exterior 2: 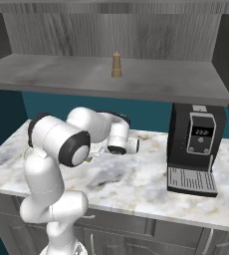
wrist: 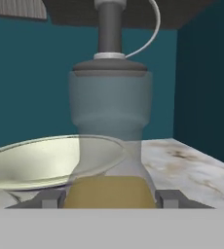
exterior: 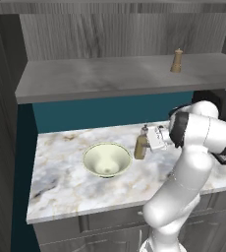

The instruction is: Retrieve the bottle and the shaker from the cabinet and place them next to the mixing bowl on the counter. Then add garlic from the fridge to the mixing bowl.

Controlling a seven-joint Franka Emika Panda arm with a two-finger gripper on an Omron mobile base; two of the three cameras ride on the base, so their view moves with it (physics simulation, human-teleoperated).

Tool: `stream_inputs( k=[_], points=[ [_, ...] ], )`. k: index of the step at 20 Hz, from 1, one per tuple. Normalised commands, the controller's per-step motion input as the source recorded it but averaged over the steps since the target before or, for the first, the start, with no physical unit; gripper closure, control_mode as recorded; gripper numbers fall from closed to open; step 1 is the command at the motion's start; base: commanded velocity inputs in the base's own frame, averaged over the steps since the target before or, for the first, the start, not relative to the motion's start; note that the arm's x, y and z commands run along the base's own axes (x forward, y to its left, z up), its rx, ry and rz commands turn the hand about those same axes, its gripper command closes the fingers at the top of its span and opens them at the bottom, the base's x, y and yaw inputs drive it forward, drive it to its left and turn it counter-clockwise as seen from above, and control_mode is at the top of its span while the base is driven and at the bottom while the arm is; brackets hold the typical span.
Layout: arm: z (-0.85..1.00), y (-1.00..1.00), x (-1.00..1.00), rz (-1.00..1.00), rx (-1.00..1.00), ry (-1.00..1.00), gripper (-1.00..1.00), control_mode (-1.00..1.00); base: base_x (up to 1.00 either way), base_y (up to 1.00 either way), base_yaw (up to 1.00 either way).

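The bottle (exterior: 141,146) of amber liquid stands upright just right of the mixing bowl (exterior: 106,158), its base at or barely above the counter (exterior: 61,182). My gripper (exterior: 145,143) reaches in from the right and is shut on the bottle. In the hand view the bottle (wrist: 109,112) rises between the two fingertips of the gripper (wrist: 110,198), with the pale bowl (wrist: 36,160) behind it to the left. The tan shaker (exterior: 177,61) stands upright on the cabinet shelf (exterior: 110,78) above, and the right base view shows the shaker (exterior 2: 116,65) too.
A black coffee machine (exterior 2: 196,149) stands on the counter (exterior 2: 136,179) to the right of the arm. The grey shelf (exterior 2: 61,74) overhangs the back of the counter. A teal wall runs behind, and a dark side panel closes the left.
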Motion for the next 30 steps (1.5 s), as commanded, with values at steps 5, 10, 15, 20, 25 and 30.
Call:
stream_inputs(
  k=[5, 10, 15, 20, 25, 30],
  points=[
    [-0.23, 0.14, 0.19, 0.0, -0.01, 0.0, 1.0, -1.0, 0.0, 0.0, 0.0],
    [-0.14, 0.17, 0.16, 0.0, -0.07, 0.0, 1.0, -1.0, 0.0, 0.0, 0.0],
    [-0.05, 0.17, 0.12, 0.0, -0.04, 0.01, 1.0, -1.0, 0.0, 0.0, 0.0],
    [0.0, 0.15, 0.0, -0.01, 0.0, 0.0, 1.0, -1.0, 0.0, 0.0, 0.0],
    [0.0, 0.06, 0.0, 0.0, 0.0, 0.0, 1.0, -1.0, 0.0, 0.0, 0.0],
    [0.0, 0.0, 0.0, 0.0, 0.0, 0.0, -1.0, -1.0, 0.0, 0.0, 0.0]
  ],
)
